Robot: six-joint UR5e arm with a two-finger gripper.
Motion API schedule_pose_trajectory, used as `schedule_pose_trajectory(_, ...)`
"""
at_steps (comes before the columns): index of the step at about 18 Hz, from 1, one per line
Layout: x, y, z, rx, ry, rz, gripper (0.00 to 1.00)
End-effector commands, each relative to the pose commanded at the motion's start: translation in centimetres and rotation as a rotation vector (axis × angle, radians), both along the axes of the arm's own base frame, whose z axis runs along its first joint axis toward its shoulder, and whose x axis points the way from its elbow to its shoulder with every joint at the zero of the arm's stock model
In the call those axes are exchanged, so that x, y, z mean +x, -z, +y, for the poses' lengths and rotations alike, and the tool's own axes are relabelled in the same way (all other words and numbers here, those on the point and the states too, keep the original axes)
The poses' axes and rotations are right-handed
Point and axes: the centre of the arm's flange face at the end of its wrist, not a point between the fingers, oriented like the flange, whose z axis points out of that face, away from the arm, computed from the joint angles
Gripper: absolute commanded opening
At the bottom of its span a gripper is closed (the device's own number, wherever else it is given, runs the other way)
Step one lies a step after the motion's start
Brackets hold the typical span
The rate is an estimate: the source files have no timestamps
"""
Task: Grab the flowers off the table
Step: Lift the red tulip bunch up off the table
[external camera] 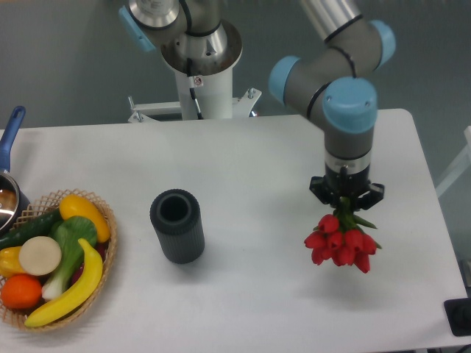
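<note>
Right of centre in the frame, the gripper points straight down with its two fingers pinched on the green stems of the flowers, a tied bunch of red tulips whose heads hang toward the lower edge of the picture. The blooms hang clear of the table; a faint shadow lies beneath them. Judge the bunch as light and soft: the stems will bend and the petals would crush or shed under pressure, so you should keep your hold on the gathered stems, above the heads, where the bundle is firmest, and expect the heads to sway if you move quickly. Well to the left stand a dark ribbed cylindrical vase and, at the lower left edge, a wicker basket of fruit and vegetables, both apart from the bunch
</note>
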Motion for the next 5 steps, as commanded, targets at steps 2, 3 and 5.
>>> schedule_pose_trajectory(2, -0.3, -1.1, 0.1, 0.003, -0.002, 0.012, 0.00)
schedule_pose_trajectory(3, -0.5, -1.6, 0.0, 0.007, -0.003, 0.017, 0.00)
schedule_pose_trajectory(5, -0.5, -1.9, -0.1, 0.007, -0.006, 0.022, 0.00)
